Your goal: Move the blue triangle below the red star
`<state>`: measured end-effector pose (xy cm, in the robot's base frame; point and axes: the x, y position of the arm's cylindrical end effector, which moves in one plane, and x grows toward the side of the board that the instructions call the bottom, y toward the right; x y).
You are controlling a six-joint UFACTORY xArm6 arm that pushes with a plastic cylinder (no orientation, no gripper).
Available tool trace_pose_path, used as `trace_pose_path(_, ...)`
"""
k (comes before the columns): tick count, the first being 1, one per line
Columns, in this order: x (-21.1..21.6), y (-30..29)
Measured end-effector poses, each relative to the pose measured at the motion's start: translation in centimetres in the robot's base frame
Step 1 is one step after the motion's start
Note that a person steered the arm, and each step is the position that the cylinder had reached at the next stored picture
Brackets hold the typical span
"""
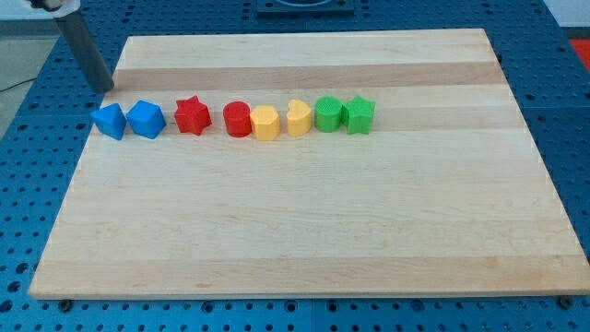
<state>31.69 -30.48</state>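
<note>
Row of eight blocks across the upper half of the counter (pixel 304 231), running left to right: blue triangle (pixel 109 121), blue cube-like block (pixel 146 119), red star (pixel 193 116), red cylinder (pixel 237 119), yellow block (pixel 265 123), yellow heart (pixel 298 118), green cylinder (pixel 328 114), green star (pixel 359 114).

The end effector is a plain dark rod, with nothing to spread or pinch; it grips nothing. Its tip (pixel 106 88) sits at the upper left of the frame, by the counter's left edge, just above the blue triangle and apart from it. No contact with any block.

Step in hand, by judgement: the approach. The triangle lies at the far left end of the row, level with the red star, with the blue cube-like block between them. Nothing of the task appears done.

Next move calls for pushing the triangle down toward the frame's bottom, clear of the row, then rightward until it rests under the star. Pushing straight right risks shoving the blue neighbour into the star.
</note>
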Motion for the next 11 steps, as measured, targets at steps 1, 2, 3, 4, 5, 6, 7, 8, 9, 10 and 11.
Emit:
trace_pose_path(1,3.5,0.0)
trace_pose_path(2,8.8,0.0)
trace_pose_path(3,12.3,1.5)
trace_pose_path(4,13.3,2.9)
trace_pose_path(5,13.9,0.0)
trace_pose_path(6,11.4,0.0)
trace_pose_path(7,9.9,0.0)
trace_pose_path(8,9.2,0.1)
trace_pose_path(9,6.5,0.3)
trace_pose_path(10,6.9,1.7)
trace_pose_path(11,8.9,5.0)
